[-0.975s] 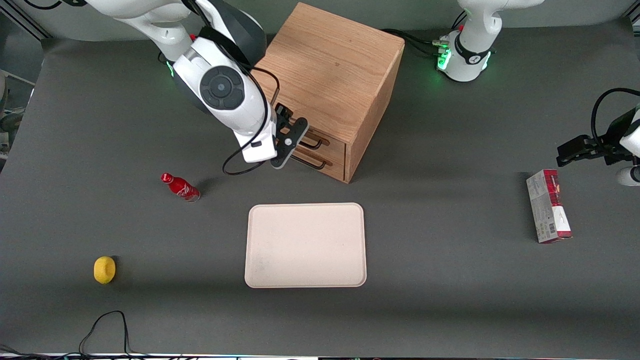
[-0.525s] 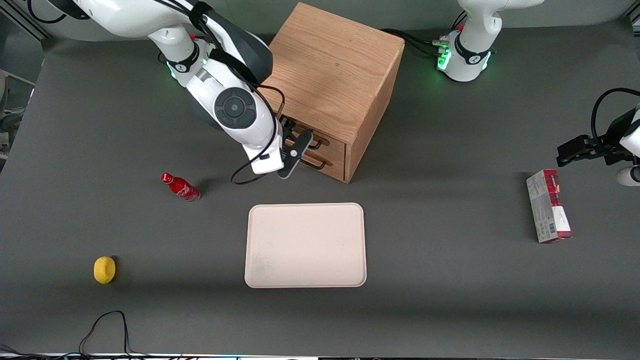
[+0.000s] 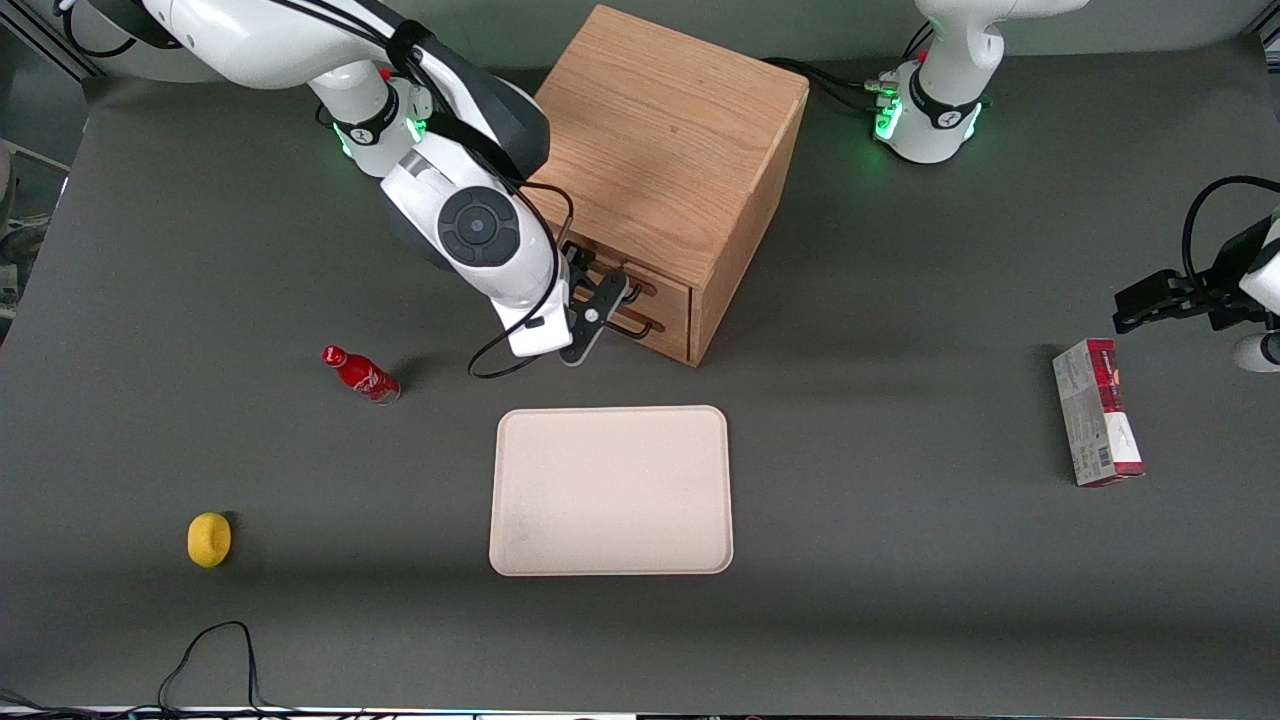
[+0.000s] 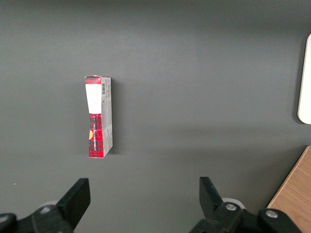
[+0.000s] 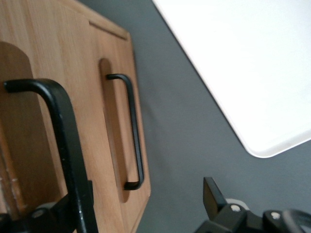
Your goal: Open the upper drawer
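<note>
Gripper (image 3: 598, 288) advanced onto upper drawer (image 3: 655, 291) handle, fingers spread.

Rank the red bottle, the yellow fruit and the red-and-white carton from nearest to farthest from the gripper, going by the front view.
The gripper is at the cabinet's drawer fronts.
1. Red bottle: toward the working arm's end, lying on the table.
2. Yellow fruit: same end, nearer the front camera.
3. Red-and-white carton: at the parked arm's end.

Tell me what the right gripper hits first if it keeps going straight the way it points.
Most likely the upper drawer: the gripper points down along the cabinet's front, with the upper black bar handle at its fingers. Exact depth is unclear.
</note>
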{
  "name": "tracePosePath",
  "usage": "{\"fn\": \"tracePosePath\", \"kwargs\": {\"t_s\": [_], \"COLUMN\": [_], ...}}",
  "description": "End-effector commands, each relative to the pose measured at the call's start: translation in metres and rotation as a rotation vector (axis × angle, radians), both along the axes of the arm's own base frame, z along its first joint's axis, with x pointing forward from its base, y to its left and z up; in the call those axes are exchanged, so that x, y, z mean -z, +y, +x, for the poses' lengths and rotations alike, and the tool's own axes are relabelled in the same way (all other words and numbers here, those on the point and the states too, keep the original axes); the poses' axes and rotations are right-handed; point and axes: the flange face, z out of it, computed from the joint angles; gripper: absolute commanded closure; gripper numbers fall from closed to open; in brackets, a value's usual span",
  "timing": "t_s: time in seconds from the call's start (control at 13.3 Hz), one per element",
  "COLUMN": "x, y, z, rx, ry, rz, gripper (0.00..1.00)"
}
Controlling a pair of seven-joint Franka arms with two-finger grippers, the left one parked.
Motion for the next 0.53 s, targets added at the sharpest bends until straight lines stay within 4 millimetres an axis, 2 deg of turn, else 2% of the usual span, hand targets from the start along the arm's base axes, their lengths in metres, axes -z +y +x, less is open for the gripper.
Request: {"fn": "tracePosePath", "kwargs": {"t_s": [0.0, 0.22, 0.45], "x": [0.008, 0.009, 0.005], "y": [-0.020, -0.038, -0.051], "z": [0.044, 0.076, 0.095], "rx": [0.029, 0.080, 0.101], "ry": [-0.037, -0.050, -0.061], "rz": [0.012, 0.034, 0.047], "gripper": [0.00, 0.00, 0.00]}}
